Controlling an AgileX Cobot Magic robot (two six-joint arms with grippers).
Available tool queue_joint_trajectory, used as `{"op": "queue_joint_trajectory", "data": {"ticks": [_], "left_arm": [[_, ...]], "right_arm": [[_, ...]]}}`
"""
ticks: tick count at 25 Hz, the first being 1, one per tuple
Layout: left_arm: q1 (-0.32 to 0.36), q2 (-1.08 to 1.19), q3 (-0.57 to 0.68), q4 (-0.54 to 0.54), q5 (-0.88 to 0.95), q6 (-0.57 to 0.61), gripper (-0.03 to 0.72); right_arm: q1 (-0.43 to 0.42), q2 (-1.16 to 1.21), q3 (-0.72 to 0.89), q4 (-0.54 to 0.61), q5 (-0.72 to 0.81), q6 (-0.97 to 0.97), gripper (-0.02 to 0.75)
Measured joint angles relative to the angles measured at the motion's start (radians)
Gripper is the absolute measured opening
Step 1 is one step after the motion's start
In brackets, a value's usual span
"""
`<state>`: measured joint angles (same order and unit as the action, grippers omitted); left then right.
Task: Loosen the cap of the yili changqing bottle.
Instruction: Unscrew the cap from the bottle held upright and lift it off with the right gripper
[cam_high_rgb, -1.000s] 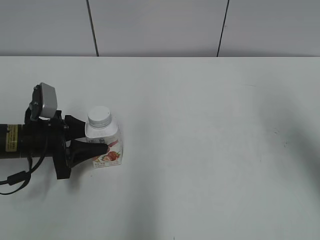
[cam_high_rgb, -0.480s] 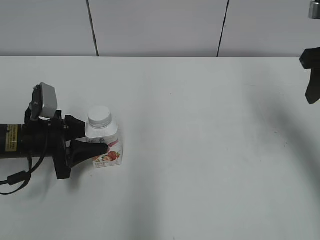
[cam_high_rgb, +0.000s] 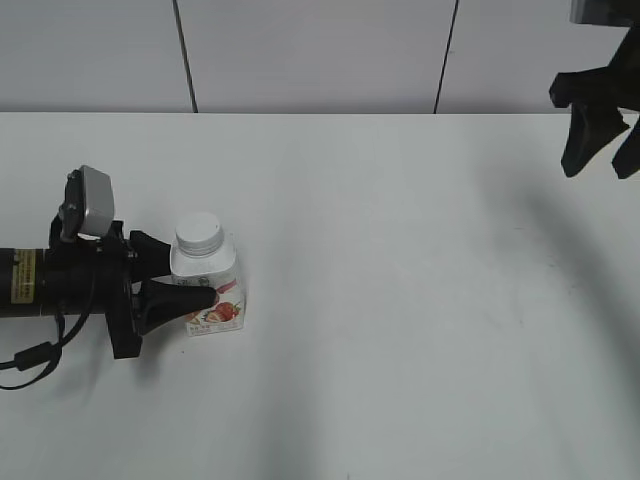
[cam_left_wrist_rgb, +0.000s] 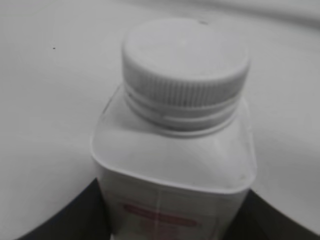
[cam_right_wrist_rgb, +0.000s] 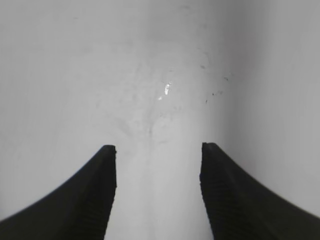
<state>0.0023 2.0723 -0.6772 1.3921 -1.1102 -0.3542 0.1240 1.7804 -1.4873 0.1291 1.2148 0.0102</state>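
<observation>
Bottle (cam_high_rgb: 208, 290) upright near left edge of bench (cam_high_rgb: 400, 300), long axis vertical, cap (cam_high_rgb: 198, 231) on top, exposed; left gripper (cam_high_rgb: 190, 280) clamps bottle body from left, fingers either side below neck; right gripper (cam_high_rgb: 598, 140) high over far right corner, jaws spread, empty; cap well apart, leftward and nearer; likely needs long cross-bench reach, descent onto cap from above.

Pretty much just a big white table (cam_high_rgb: 400, 300) filling most of the frame, with a few faint scuffs and specks showing toward the right side. Behind it, a light grey wall (cam_high_rgb: 310, 50) is running across the top, split into panels by two thin dark seams (cam_high_rgb: 184, 55), one upper left and one upper right. In the right wrist view the tabletop is catching a small bright glint (cam_right_wrist_rgb: 166, 89) near the centre, with tiny dark specks beside it.
</observation>
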Motion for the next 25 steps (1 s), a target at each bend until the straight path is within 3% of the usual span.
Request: {"op": "queue_joint_trajectory", "data": {"ticks": [2, 11, 25], "left_arm": [[0.000, 0.000, 0.000, 0.002, -0.001, 0.000, 0.363], [0.000, 0.000, 0.000, 0.005, -0.001, 0.000, 0.363], [0.000, 0.000, 0.000, 0.006, -0.001, 0.000, 0.363]], "right_arm": [[0.019, 0.009, -0.019, 0.010, 0.000, 0.002, 0.430], [0.260, 0.075, -0.118, 0.045, 0.002, 0.063, 0.430], [0.569, 0.325, -0.453, 0.111, 0.002, 0.122, 0.430]]}}
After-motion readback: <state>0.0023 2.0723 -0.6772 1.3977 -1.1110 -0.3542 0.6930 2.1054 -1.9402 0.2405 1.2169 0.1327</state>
